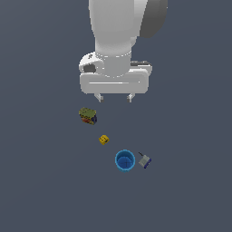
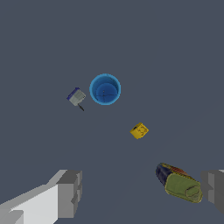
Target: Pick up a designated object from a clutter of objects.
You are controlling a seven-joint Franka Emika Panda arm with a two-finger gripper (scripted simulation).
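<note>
Yellow block [image 1: 103, 139], tiny and cube-like with faint dark marks, is seen resting on the dark grey floor [image 1: 41, 181], apart from every other item. In the exterior view, the olive multicoloured box [image 1: 87, 115] is placed near it at about 11 o'clock, and the round blue cup [image 1: 125, 160] near it at about 4 o'clock. The small grey block [image 1: 144, 161] with a blue edge is found just beside the cup, at its 3 o'clock; whether the two touch cannot be settled. The marks on the yellow block are too small to be read in either view.

The gripper [image 1: 115, 97] is held above the floor, at about 1 o'clock from the yellow block, with nothing between its fingers. The jaws are spread wide apart. Only the two fingertips [image 1: 99, 97] are exposed below the white hand; the upper arm is cut off by the frame edge.

In the wrist view, one finger [image 2: 70, 192] is shown in part and the other is cropped at the picture edge. The olive box [image 2: 179, 183] is seen lying just beside that cropped finger; contact cannot be confirmed. The cup's open mouth [image 2: 105, 89] is seen from above
</note>
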